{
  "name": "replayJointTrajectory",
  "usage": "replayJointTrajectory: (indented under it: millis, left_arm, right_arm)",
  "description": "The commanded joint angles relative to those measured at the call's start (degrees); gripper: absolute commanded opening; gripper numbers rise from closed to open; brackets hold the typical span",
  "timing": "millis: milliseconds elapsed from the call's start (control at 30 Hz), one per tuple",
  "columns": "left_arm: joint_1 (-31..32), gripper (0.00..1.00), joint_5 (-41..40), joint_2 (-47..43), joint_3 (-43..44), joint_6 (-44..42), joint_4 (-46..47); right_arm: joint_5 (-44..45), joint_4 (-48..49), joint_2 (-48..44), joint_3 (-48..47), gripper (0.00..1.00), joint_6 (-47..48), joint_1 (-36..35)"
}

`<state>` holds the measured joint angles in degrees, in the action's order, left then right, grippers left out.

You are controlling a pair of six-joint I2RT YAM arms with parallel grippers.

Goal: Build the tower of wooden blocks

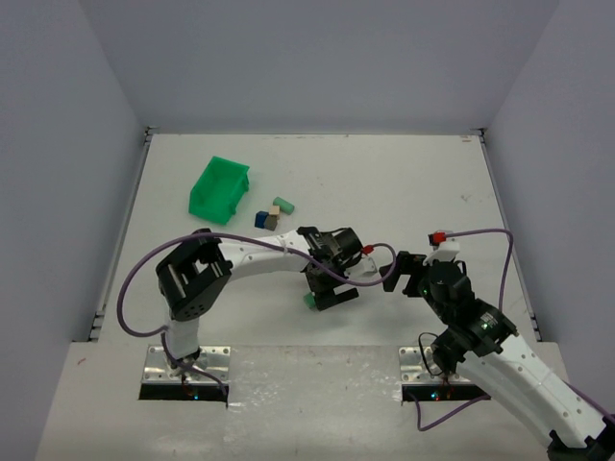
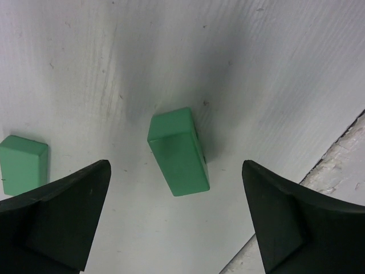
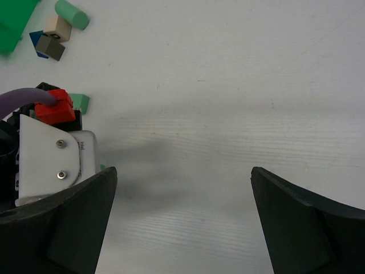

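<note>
The tower is not stacked yet: I see one green block on the table straight under my left gripper, whose fingers stand wide to either side and touch nothing. A second green block lies just beyond the left finger. The other pieces, a blue block, a tan block and a green cylinder, cluster beside the green bin, well apart from here. The left arm reaches in from its base and bends down at the wrist. The right gripper hangs spread wide, holding nothing, close to the left wrist. The board's near edge runs just right of the block; open table lies beyond.
</note>
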<state>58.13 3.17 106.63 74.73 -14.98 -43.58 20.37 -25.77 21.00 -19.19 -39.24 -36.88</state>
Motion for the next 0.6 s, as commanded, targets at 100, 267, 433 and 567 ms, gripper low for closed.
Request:
replayJointTrajectory:
  millis: [100, 267, 433, 567]
  left_arm:
    - [1.4, 1.00, -4.9, -6.6, -4.7, 6.3, 4.0]
    - [2.0, 1.00, -12.6, -7.0, -9.3, 10.3, 6.8]
    - [2.1, 1.00, -16.4, -8.4, -11.8, 12.3, 8.5]
    - [2.1, 1.00, -22.2, -9.3, -12.4, 14.0, 7.9]
  right_arm:
    - [0.6, 2.0, -0.1, 0.7, 0.99, -0.6, 0.1]
    - [0.9, 2.0, 1.1, 0.4, 0.99, -0.6, 0.1]
    - [1.3, 2.0, 1.3, 0.3, 0.99, -0.6, 0.1]
    - [1.7, 2.0, 1.2, 0.5, 0.99, -0.8, 0.1]
